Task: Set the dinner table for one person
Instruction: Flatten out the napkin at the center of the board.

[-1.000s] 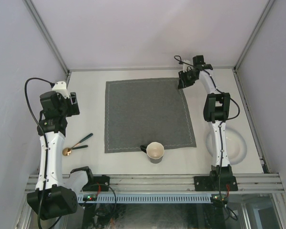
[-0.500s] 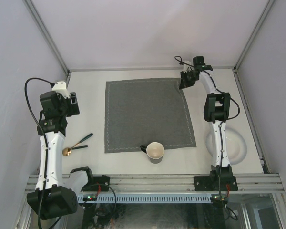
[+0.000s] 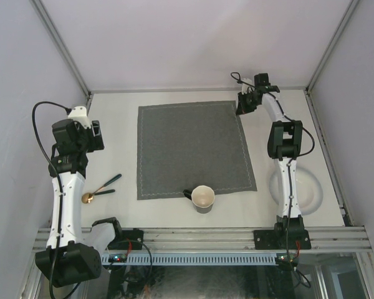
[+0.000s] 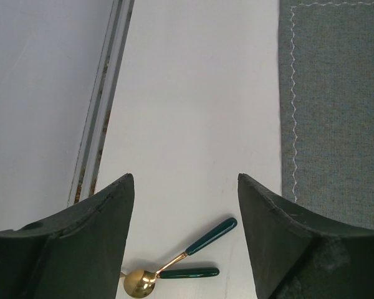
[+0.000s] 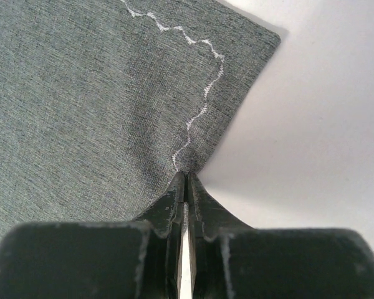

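While the left tool (image 4: pixel 184 180) hangs idle with its fingers wide apart and nothing between them, the right tool (image 5: pixel 186 179) holds its fingers pressed together on the edge of the square grey cloth mat (image 5: pixel 81 93), with the mat's corner just ahead of it. The step in hand looks like straightening this mat on the large off-white matte table (image 3: pixel 115 124), which spreads flat beneath both tools. The next move likely calls for a low, gentle drag: the thin woven cloth with its white zigzag stitching is limp and could buckle or slip from the pinch. Just below the left tool lie a gold-bowled spoon with a glossy dark green handle (image 4: pixel 174 265) and a second green-handled piece (image 4: pixel 188 272). A dark round cup with a pale inside (image 3: pixel 203 198) and a smooth white round plate (image 3: pixel 308 190) sit well back from the right tool, toward its base.
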Controlling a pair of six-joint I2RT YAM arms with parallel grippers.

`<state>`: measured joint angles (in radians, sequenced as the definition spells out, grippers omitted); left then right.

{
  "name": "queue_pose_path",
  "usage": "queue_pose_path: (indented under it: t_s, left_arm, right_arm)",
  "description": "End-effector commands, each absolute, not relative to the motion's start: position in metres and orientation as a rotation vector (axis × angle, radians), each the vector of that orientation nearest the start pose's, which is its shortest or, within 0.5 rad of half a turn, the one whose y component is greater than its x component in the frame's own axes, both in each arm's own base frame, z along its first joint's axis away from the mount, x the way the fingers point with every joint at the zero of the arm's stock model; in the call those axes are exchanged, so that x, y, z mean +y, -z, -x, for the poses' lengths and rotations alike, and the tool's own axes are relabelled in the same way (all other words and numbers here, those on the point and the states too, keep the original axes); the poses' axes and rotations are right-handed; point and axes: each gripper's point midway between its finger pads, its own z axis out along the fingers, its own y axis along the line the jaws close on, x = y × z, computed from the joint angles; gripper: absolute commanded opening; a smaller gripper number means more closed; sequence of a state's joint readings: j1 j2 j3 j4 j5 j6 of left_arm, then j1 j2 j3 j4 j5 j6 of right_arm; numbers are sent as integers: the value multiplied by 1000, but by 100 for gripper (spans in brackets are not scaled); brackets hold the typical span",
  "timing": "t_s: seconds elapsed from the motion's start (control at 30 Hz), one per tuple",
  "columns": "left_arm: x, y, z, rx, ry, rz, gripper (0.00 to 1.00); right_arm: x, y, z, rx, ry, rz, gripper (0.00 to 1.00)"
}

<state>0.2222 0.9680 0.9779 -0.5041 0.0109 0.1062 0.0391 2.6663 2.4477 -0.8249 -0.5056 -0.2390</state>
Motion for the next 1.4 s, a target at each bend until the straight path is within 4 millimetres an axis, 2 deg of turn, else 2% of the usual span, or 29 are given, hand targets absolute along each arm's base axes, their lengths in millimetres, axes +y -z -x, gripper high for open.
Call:
queue_pose_path:
  t_s: [0.0,0.17,0.53,1.37]
  left_arm:
    - [72,-247,-307,2034,-188,108,72]
    - [72,-248,-307,2033,-188,108,72]
    - [72,-247,-308,2035,-189,107,72]
    - [72,-245,-309,2039,-187,106,72]
  right_arm:
    - [77,-36,-591,2453,-508,465,0]
    - [72,-36,-591,2453,-510,443,0]
    - [75,-36,-590,2457,-512,444,0]
    - [60,-32,-584,2476,-457,404,0]
